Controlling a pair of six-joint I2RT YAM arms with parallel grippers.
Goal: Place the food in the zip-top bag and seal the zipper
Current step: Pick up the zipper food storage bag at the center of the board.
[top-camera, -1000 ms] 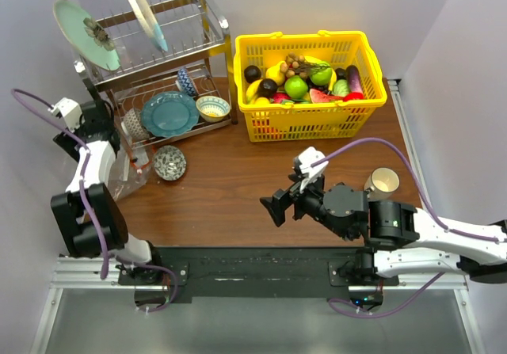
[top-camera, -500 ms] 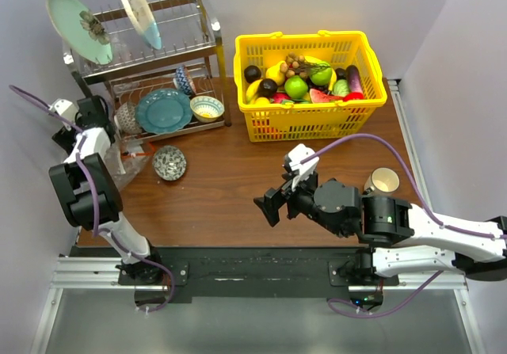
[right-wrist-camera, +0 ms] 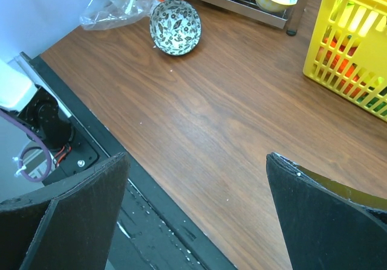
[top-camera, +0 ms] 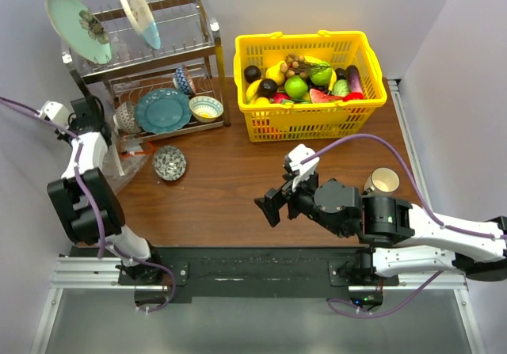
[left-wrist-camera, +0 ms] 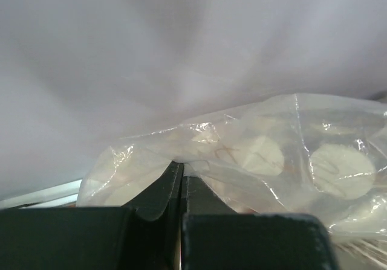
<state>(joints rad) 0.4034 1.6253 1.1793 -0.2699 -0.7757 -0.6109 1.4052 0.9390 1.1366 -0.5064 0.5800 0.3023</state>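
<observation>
Right claw [right-wrist-camera: 193, 215] is hanging wide open over bare desk [right-wrist-camera: 230, 113]. Left claw [left-wrist-camera: 181, 173] is pinching shut on a fold of clear plastic [left-wrist-camera: 272, 143] beside the rack's [top-camera: 146, 67] left end; whether this is the zip bag, I cannot tell. Food [top-camera: 296, 87] is sitting in the yellow basket [top-camera: 317, 120] at the far edge.

Yellow basket [top-camera: 317, 124], green apples [top-camera: 296, 87] and a tan-brown ball cluster [top-camera: 295, 61] inside; brown wood-grain table [top-camera: 230, 196]; black-and-white floral bowl [top-camera: 169, 162] near its left edge; teal plate [top-camera: 168, 112]
</observation>
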